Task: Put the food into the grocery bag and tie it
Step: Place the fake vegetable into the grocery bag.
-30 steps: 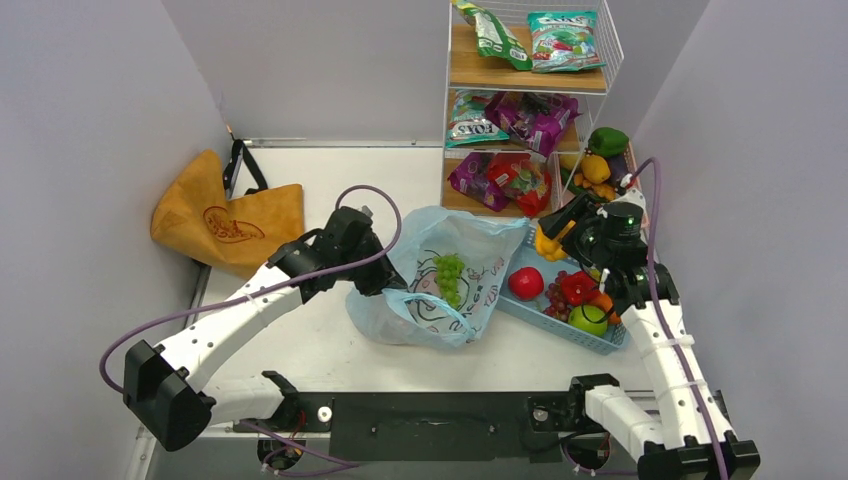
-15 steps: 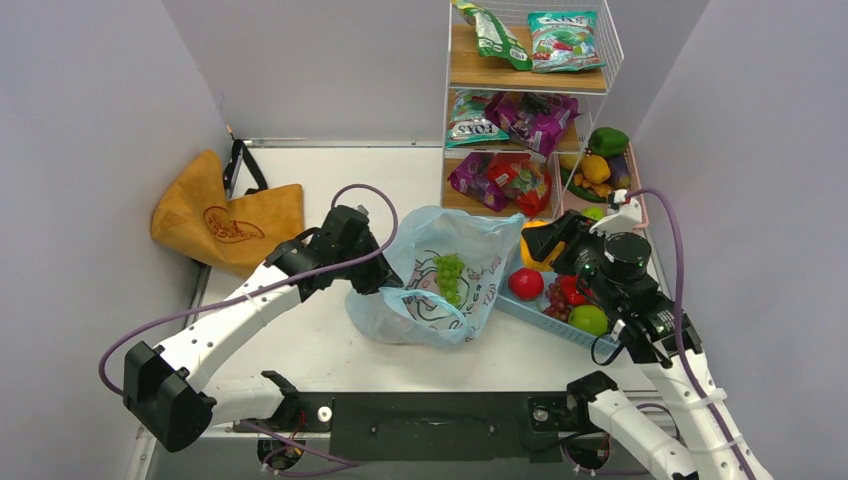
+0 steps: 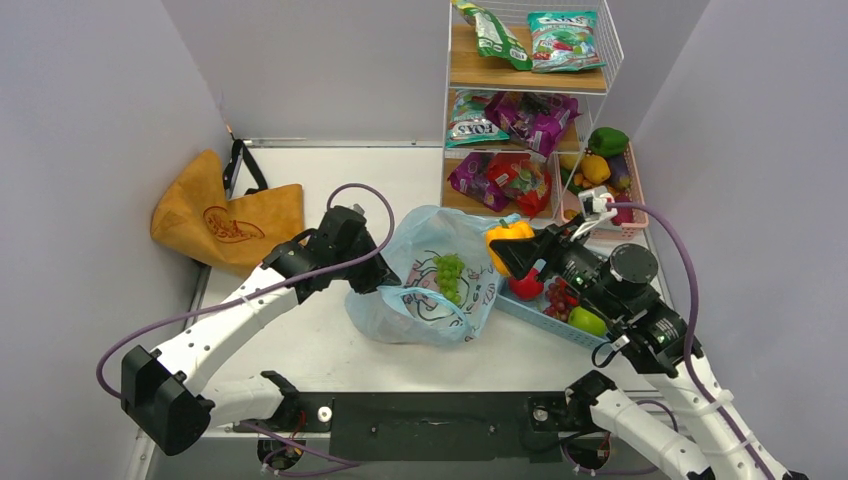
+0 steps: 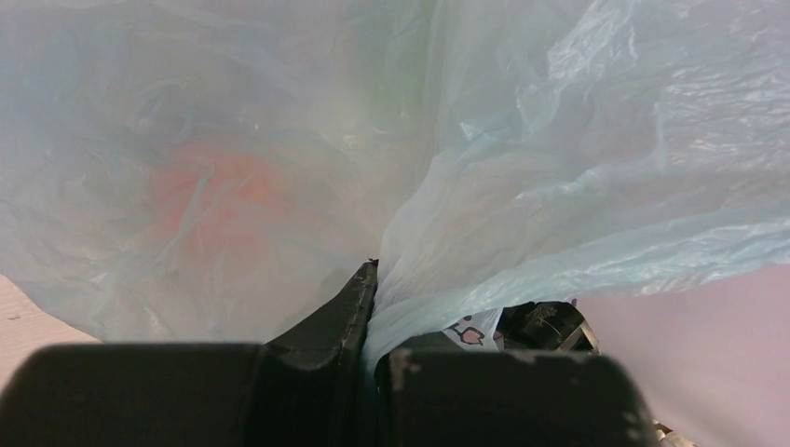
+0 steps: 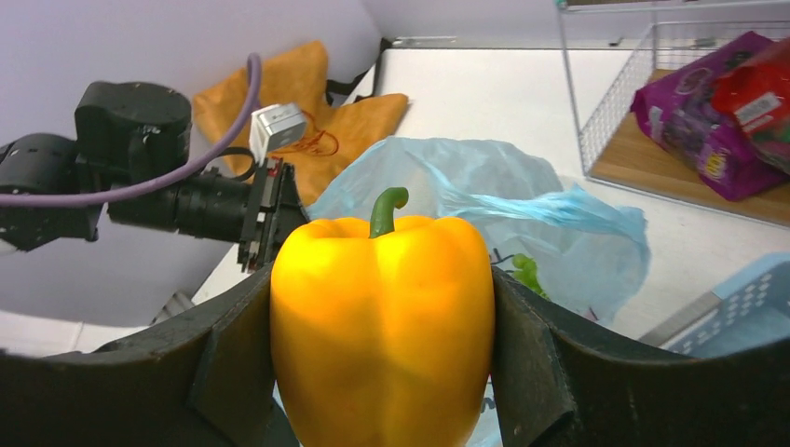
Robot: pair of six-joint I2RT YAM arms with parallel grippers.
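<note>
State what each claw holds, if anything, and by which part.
The right claw grips the yellow pepper by its two opposite sides, stem up. The left claw is shut on a bunched fold of the grocery bag.

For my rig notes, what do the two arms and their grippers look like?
The left arm and right arm have white shells with black joints. A purple cable loops along each. The left gripper and right gripper have matte black, wedge-shaped fingers.
</note>
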